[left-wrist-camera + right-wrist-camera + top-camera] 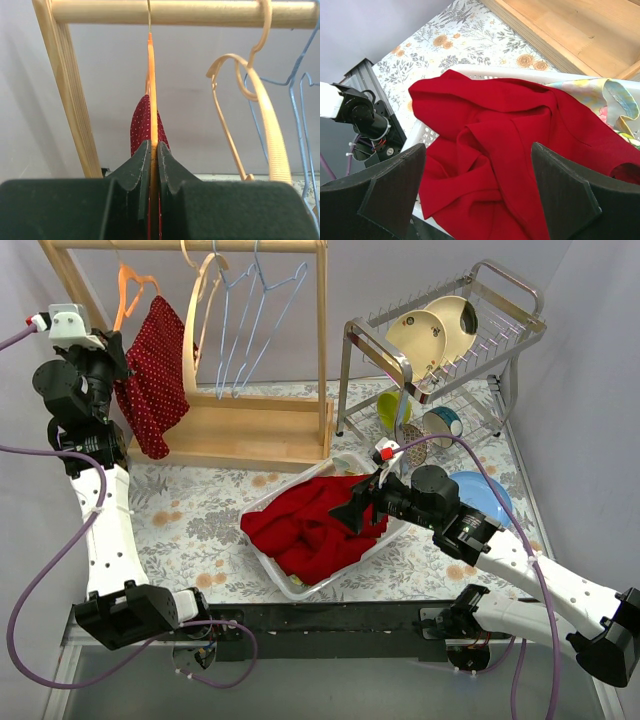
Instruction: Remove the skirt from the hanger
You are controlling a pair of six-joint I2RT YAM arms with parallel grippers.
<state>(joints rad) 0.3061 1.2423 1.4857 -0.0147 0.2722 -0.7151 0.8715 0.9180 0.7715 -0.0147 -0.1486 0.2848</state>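
Observation:
A dark red, white-dotted skirt (152,380) hangs on an orange hanger (130,290) at the left end of the wooden rack's rail (190,245). My left gripper (118,348) is shut on the hanger's edge. In the left wrist view the jaws (154,147) pinch the orange hanger (152,90) edge-on, with the skirt (140,125) showing on both sides behind it. My right gripper (358,505) is open and empty. It hovers over a plain red cloth (510,130) in a white basket (485,72).
A wooden hanger (195,320) and blue wire hangers (250,310) hang further right on the rail. The rack's wooden base (250,430) lies below. The white basket (290,585) sits mid-table. A dish rack (450,330) with plates, cups and a blue plate (485,495) stands at right.

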